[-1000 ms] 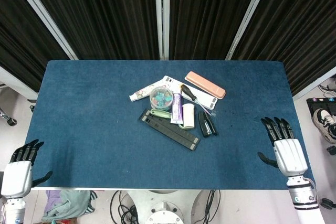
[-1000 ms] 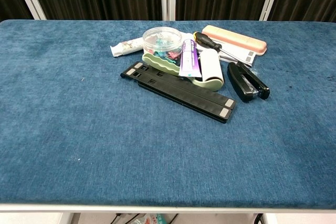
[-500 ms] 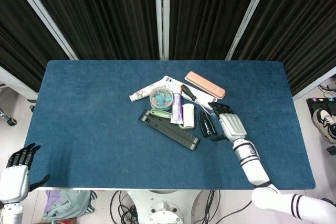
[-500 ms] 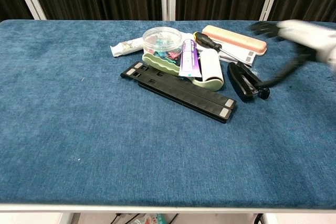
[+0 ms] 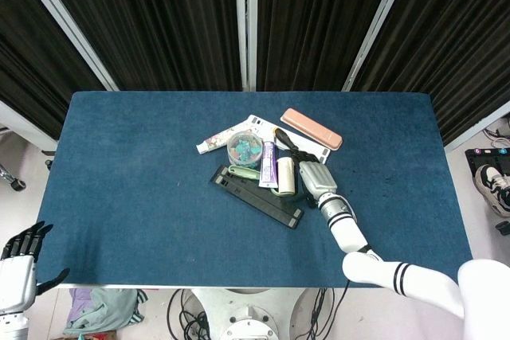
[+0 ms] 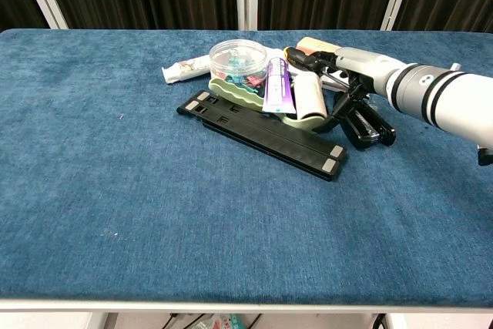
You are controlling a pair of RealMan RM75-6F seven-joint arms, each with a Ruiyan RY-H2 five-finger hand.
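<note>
- Your right hand point(image 6: 348, 75) is over the black stapler point(image 6: 363, 124) in the pile on the blue surface point(image 5: 143, 173); fingers apart, nothing lifted.
- The grasp is not yet made.
- Your left hand point(image 5: 17, 264) hangs off the near corner, fingers spread.

**Colours on the Blue Cloth**

A deep blue table point(image 5: 143, 165) is showing under a black stapler point(image 6: 362, 125), a purple tube point(image 6: 278, 88), a salmon-pink case point(image 5: 311, 128) and a grey right hand point(image 6: 344, 63) with black fingers; its forearm is wearing black-and-white bands.
</note>
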